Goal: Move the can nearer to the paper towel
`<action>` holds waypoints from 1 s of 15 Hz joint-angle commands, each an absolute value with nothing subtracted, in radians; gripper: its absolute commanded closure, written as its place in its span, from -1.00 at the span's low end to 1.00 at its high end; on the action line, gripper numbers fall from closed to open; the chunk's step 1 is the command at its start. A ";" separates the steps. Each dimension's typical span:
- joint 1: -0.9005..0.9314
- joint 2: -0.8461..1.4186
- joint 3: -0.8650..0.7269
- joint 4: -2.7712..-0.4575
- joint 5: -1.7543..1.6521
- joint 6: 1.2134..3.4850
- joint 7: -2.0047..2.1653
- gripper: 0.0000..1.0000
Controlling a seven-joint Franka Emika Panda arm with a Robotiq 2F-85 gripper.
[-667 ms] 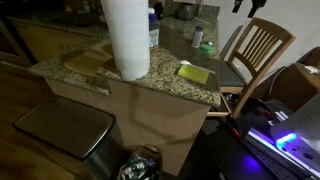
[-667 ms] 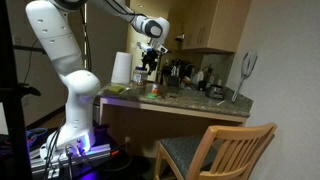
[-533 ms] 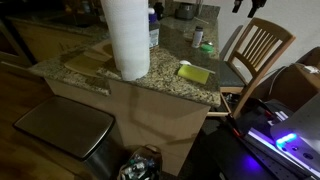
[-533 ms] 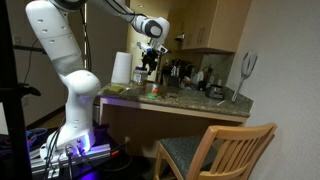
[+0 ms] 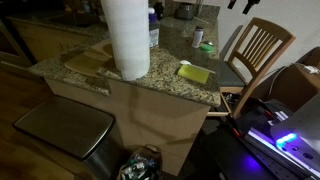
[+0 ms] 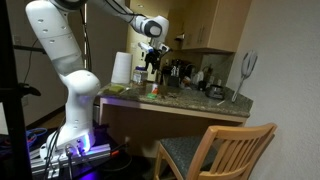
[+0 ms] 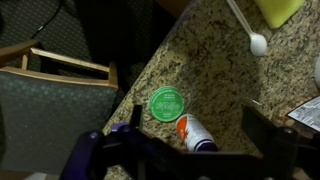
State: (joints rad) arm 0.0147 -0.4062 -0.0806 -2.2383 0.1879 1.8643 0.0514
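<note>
The can [image 7: 192, 130] is small and silvery with an orange mark and a dark top. It stands on the granite counter next to a green round lid [image 7: 166, 103]. In the wrist view my gripper [image 7: 203, 112] is open and empty above the can, with one finger on each side of it. In both exterior views the gripper [image 5: 243, 4] [image 6: 152, 52] hangs above the counter end by the chair. The can [image 5: 198, 37] stands apart from the tall white paper towel [image 5: 125, 38] [image 6: 121, 68], which is at the counter's other end.
A yellow sponge block [image 5: 194, 72] [image 7: 278, 10] lies beside the roll. A blue-capped bottle [image 5: 153, 28] stands behind the roll. A wooden chair [image 5: 256, 48] [image 7: 50, 95] stands by the counter edge near the can. Jars and utensils crowd the counter's back [image 6: 200, 78].
My gripper has shifted slightly at the top of the exterior view. The can, lid and roll have not moved.
</note>
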 commanded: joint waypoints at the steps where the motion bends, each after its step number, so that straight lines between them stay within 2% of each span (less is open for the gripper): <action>1: -0.003 -0.405 -0.066 -2.237 0.199 1.861 0.046 -1.00; 4: -0.002 -0.405 -0.066 -2.237 0.202 1.861 0.046 -1.00; 6: -0.005 -0.393 -0.066 -2.209 0.159 1.774 0.040 -1.00; 15: 0.038 -0.405 -0.069 -2.315 0.390 2.415 -0.007 -1.00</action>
